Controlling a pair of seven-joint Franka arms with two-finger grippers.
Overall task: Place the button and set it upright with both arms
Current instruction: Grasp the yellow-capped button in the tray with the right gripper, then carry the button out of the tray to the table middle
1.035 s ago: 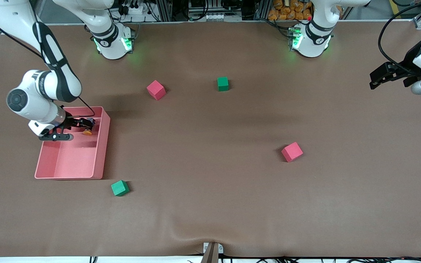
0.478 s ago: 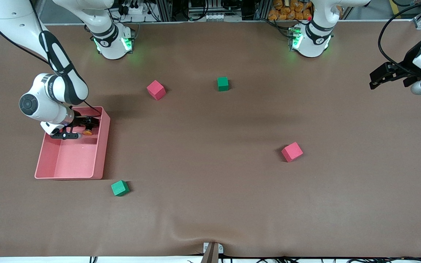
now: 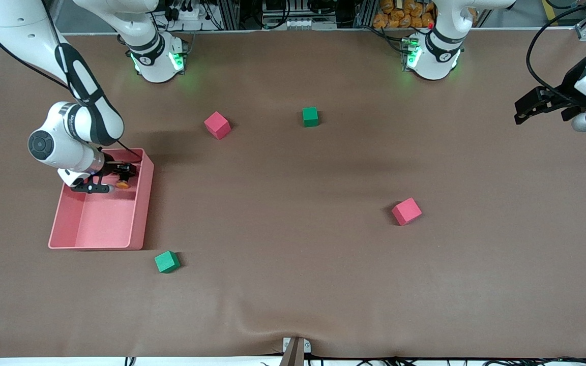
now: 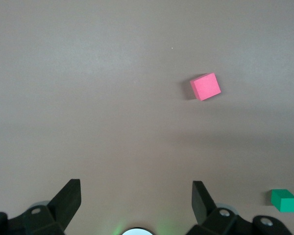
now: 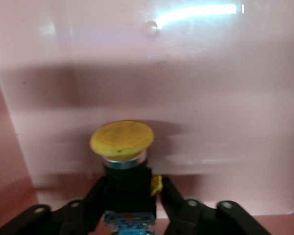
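A: Where is the right gripper (image 3: 122, 175), and what are its fingers doing?

B: It sits at the left of the front view, low inside the pink bin (image 3: 140, 213), at the bin's upper end. In the right wrist view its two black fingers (image 5: 98, 198) are closing from both sides of the button (image 5: 122, 147), not yet clamped on the black body, with the yellow-orange cap sticking out past the fingertips toward the bin's pale wall.

A: So the button is in the bin?

B: Yes, in the upper right corner of the bin as the front view shows it, a small orange spot (image 3: 122, 184) just below the fingers.

A: And the left gripper (image 3: 527, 108)?

B: At the right edge of the front view, the left arm waits above the brown table (image 3: 293, 284). Its jaws stand wide apart with nothing between them; the left wrist view shows both finger tips (image 4: 71, 196) at the bottom of the frame.

A: What lies around?

B: Two pink cubes, one upper centre (image 3: 217, 125), one right of centre (image 3: 406, 211), and two green cubes, one upper centre (image 3: 310, 117), one below the bin (image 3: 167, 262).
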